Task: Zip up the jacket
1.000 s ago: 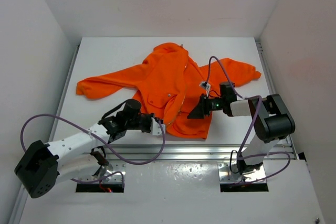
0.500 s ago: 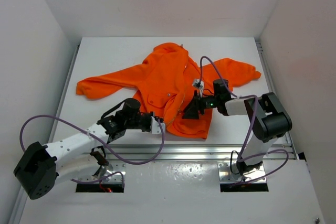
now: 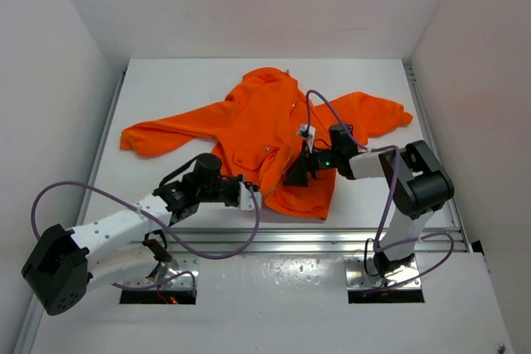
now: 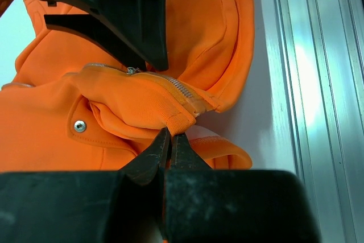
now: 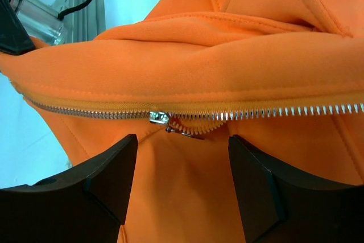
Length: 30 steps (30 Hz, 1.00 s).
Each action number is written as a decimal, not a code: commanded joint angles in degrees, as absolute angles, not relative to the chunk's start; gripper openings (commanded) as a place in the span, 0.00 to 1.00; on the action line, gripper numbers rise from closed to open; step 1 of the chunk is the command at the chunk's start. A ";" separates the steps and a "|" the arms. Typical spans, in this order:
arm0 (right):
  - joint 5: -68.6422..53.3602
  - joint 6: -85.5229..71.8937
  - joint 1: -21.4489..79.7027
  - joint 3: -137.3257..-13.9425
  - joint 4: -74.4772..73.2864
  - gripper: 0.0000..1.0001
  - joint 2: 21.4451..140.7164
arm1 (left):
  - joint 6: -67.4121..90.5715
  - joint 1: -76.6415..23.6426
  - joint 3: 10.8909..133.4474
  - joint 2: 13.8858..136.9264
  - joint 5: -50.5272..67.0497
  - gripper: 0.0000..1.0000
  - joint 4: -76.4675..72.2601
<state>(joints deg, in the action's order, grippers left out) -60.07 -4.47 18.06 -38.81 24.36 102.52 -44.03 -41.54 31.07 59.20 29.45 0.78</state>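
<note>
The orange jacket [image 3: 265, 126] lies spread on the white table, hood to the far side. My left gripper [image 3: 252, 197] is shut on the jacket's bottom hem corner [image 4: 181, 122] by the zipper's lower end. The pale zipper [image 4: 172, 85] runs up from there. My right gripper [image 3: 294, 177] is open, low over the jacket's lower front. In the right wrist view its gripper [image 5: 182, 146] straddles the metal slider [image 5: 158, 118] and its pull [image 5: 185, 133], without touching them. The zipper is closed left of the slider and open to its right [image 5: 296, 110].
An aluminium rail [image 3: 332, 236] runs along the table's near edge, close to the hem; it also shows in the left wrist view [image 4: 318, 112]. Purple cables [image 3: 328, 113] loop above both arms. White walls enclose the table on three sides.
My right gripper has moved left across the jacket's lower front to the zipper slider. My left gripper has kept its hold on the hem.
</note>
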 commanded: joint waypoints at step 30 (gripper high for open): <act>-51.69 12.63 14.50 -45.17 6.25 0.00 95.01 | -47.63 -40.96 30.42 54.58 31.55 0.00 2.72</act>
<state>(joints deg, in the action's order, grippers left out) -58.59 2.48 16.51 -41.87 12.75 96.42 -45.69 -41.52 31.07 56.73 28.86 1.06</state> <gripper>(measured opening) 0.024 0.033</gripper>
